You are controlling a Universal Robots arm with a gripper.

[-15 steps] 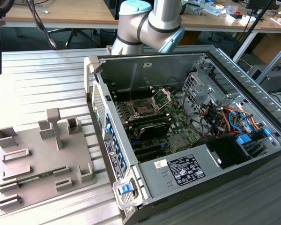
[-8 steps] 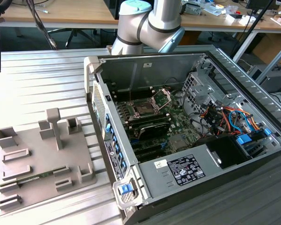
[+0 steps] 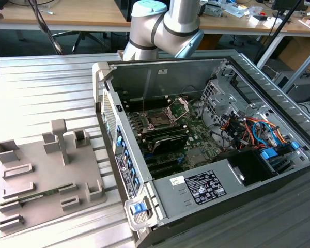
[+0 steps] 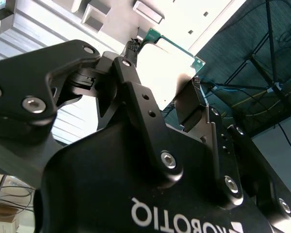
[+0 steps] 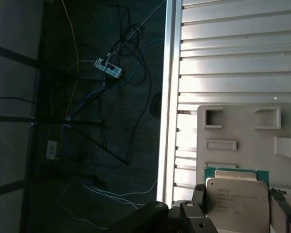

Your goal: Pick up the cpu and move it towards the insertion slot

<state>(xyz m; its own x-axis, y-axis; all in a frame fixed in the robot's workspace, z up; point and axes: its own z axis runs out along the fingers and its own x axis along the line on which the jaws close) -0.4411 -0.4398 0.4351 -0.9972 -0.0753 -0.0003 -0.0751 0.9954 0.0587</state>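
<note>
The cpu [image 5: 235, 199], a flat square chip with a silver top and a green rim, is held by its two opposite edges in my gripper [image 5: 238, 194], which is shut on it. In the second wrist view the cpu [image 4: 167, 63] shows from its other side between the black fingers [image 4: 136, 82]. It hangs lifted above the grey fixture tray [image 5: 242, 131]. The insertion slot [image 3: 157, 120], a dark square socket with its metal plate hinged up, lies on the motherboard inside the open computer case [image 3: 206, 155]. The arm [image 3: 165, 26] stands behind the case.
The grey fixture tray [image 3: 46, 175] on the ribbed aluminium table [image 3: 41, 88] holds a thin green memory stick [image 3: 41, 196] and raised blocks. Beyond the table edge [image 5: 169, 97] the floor carries cables and a power strip [image 5: 109, 68]. The case walls, drive cage and wiring bundle [image 3: 248, 129] surround the motherboard.
</note>
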